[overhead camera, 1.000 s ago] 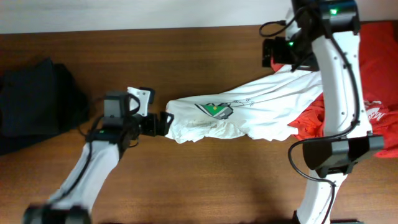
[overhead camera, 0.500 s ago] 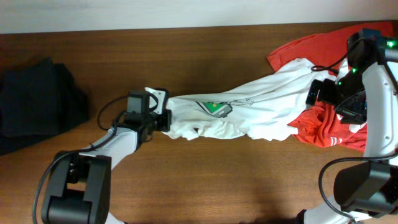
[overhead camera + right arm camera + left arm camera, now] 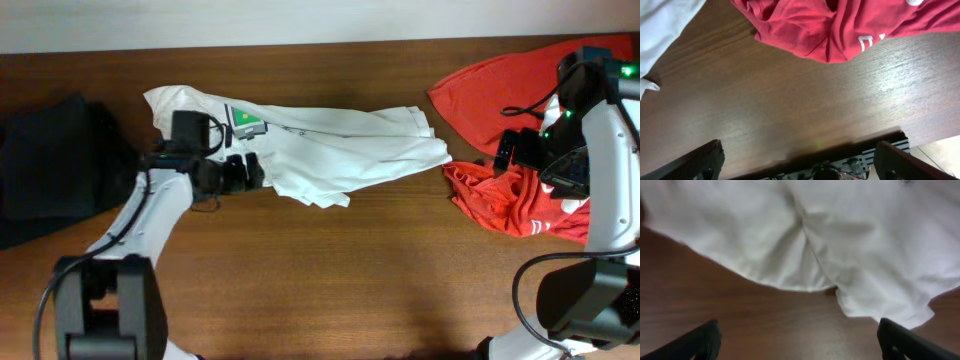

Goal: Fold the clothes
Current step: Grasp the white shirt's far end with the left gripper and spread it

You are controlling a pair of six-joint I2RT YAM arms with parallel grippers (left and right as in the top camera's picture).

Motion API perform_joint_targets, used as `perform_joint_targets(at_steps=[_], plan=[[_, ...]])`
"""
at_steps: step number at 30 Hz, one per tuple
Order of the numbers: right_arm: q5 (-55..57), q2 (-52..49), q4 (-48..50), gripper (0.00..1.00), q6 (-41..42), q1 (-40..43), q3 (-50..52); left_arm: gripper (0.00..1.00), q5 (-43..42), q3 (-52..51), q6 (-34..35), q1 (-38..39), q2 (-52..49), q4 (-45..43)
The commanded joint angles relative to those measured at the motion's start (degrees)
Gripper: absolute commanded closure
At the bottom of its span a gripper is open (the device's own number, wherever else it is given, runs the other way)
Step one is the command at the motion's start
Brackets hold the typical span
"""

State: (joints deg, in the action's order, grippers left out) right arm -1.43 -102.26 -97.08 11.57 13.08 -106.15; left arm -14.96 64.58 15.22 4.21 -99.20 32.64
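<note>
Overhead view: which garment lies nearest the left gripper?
The white T-shirt, its edge right at the left gripper; the black garments sit further left, the red shirts far right.

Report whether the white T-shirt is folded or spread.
Unfolded: the white short-sleeved T-shirt lies crumpled and wrinkled along the brown wooden table.

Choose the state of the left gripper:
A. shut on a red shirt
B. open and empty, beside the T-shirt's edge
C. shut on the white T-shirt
B: the left wrist view shows the left gripper wide open over the table, with the white T-shirt lying just ahead, ungripped.
</note>
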Motion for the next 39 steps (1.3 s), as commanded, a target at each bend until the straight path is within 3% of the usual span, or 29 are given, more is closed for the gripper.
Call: perform_joint_targets(at_steps=[1,2,6,8,10,14,19,20,21,22,24,27,28,30,32,33,34,37,39], plan=[[0.85,1.29,-0.26,0.01,-0.39,0.13,0.13,0.01,-0.83,-1.70,12.44,1.18,-5.88,-4.79],[0.85,1.29,-0.26,0.01,-0.39,0.13,0.13,0.01,0.81,-1.70,16.61,1.29,-7.93,-6.58],[0.85,1.29,-0.26,0.01,-0.61,0.13,0.13,0.09,1.46,-1.70,21.44,2.14,-11.69,-10.95],[0.90,1.29,-0.26,0.01,-0.63,0.13,0.13,0.33,1.46,-1.70,21.44,2.95,-12.41,-9.35],[0.90,1.29,-0.26,0.01,-0.81,0.13,0.13,0.35,4.31,-1.70,21.42,2.93,-12.44,-5.49],[0.85,1.29,-0.26,0.01,-0.79,0.13,0.13,0.52,6.43,-1.70,21.44,2.95,-12.46,-5.77],[0.85,1.29,-0.26,0.01,-0.79,0.13,0.13,0.53,6.49,-1.70,21.42,6.14,-14.32,-8.61],[0.85,1.29,-0.26,0.01,-0.79,0.13,0.13,0.58,6.62,-1.70,21.42,6.14,-14.49,-8.41],[0.87,1.29,-0.26,0.01,-0.79,0.13,0.13,0.82,7.56,-1.70,21.42,6.14,-14.47,-8.37],[0.87,1.29,-0.26,0.01,-0.79,0.13,0.13,0.99,9.73,-1.70,21.40,6.12,-14.47,-8.02],[0.92,1.29,-0.26,0.01,-0.81,0.13,0.13,1.00,15.52,-1.57,19.85,4.98,-14.45,-5.62],[2.32,1.29,0.44,0.01,-0.79,0.13,0.13,1.00,22.10,1.88,12.98,-1.09,-9.86,8.15],[2.16,1.29,0.76,0.01,-0.79,0.13,0.13,1.00,27.30,4.28,10.56,-5.18,-4.42,16.28],[2.14,1.29,1.03,0.01,-0.76,0.13,0.13,1.00,27.34,4.68,10.32,-11.45,3.39,17.84],[2.12,1.29,0.98,0.01,-0.79,0.13,0.13,0.42,26.34,4.68,9.88,-12.79,4.59,18.47],[2.14,1.29,0.94,0.01,-0.79,0.13,0.13,0.27,26.32,4.66,9.92,-12.66,4.39,18.97],[2.14,1.29,0.85,0.01,-0.81,0.13,0.13,0.21,25.53,4.48,9.92,-12.46,4.28,20.46],[2.14,1.29,0.85,0.01,-0.81,0.11,0.13,0.21,18.56,1.81,9.92,-12.35,4.28,25.20],[2.16,1.29,1.05,0.01,-0.81,0.13,0.13,0.21,15.17,-2.97,9.92,-12.35,4.28,23.06]])
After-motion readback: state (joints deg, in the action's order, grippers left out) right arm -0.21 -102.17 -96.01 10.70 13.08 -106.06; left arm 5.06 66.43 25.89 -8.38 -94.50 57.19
